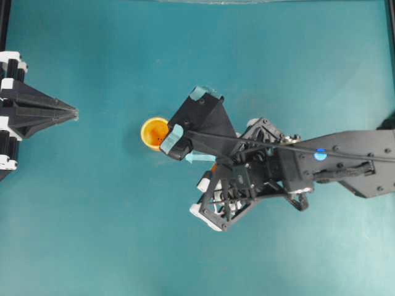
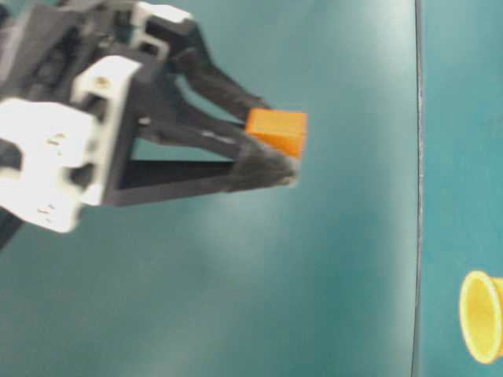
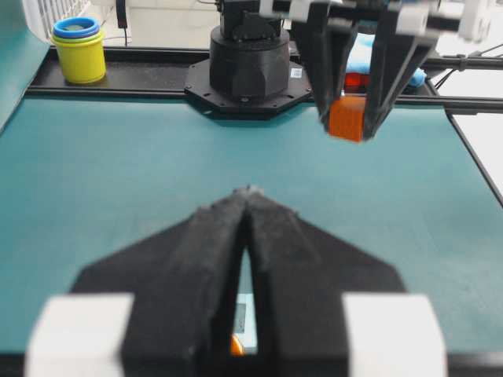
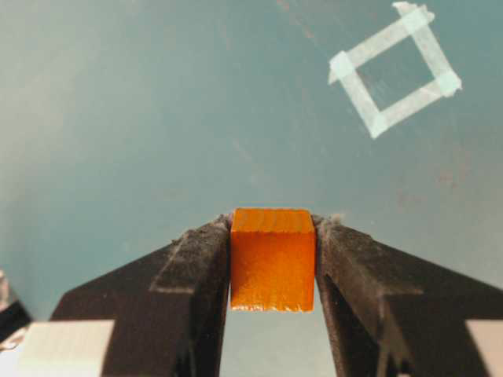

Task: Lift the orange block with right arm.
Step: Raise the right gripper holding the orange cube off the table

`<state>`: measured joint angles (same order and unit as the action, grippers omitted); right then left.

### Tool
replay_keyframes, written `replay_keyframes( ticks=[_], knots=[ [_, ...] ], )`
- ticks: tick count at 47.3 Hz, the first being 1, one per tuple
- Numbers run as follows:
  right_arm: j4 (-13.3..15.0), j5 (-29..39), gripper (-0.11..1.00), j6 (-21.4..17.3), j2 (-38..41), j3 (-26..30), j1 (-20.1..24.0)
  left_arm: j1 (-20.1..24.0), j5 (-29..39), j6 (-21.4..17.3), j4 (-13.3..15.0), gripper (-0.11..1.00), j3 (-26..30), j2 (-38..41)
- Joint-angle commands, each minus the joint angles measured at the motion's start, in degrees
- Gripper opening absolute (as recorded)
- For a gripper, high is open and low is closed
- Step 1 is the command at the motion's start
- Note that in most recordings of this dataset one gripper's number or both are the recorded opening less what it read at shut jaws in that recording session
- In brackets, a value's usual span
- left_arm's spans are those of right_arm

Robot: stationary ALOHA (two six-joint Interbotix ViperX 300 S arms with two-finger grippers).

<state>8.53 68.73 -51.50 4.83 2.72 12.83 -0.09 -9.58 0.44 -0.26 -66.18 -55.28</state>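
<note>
Right pincer (image 4: 273, 259) squeezing orange block (image 4: 273, 259) between both tips. Block up in air, off teal table (image 4: 118, 118). Lift looks mostly done; maybe just hold it there. Left pincer (image 3: 247, 196) closed, empty, far off. Orange cup (image 1: 153, 132) sits untouched.

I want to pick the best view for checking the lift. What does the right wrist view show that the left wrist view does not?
Only the right wrist view shows the whole tape square on the table. Only the left wrist view shows the stacked cups and the arm base. Both show the block clamped between the right gripper fingers, above the table.
</note>
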Motion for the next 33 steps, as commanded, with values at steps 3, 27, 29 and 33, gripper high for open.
replay_keyframes(
  ticks=[3, 27, 29, 33],
  knots=[
    [-0.88, 1.58, 0.40, 0.09, -2.29, 3.78, 0.09, 0.00, -0.35, 0.00, -0.09, 0.00, 1.67, 0.26],
    [-3.34, 5.45, 0.40, 0.00, -2.29, 11.87, 0.09, 0.00, -0.26, 0.00, -0.09, 0.00, 1.67, 0.26],
    [-3.52, 6.15, 0.40, 0.00, -2.29, 12.48, 0.09, -0.09, -0.26, 0.00, -0.09, 0.00, 1.67, 0.26],
    [-3.87, 7.29, 0.40, 0.00, -2.29, 13.54, 0.09, -0.09, -0.26, 0.00, -0.18, 0.00, 1.67, 0.26]
  ],
)
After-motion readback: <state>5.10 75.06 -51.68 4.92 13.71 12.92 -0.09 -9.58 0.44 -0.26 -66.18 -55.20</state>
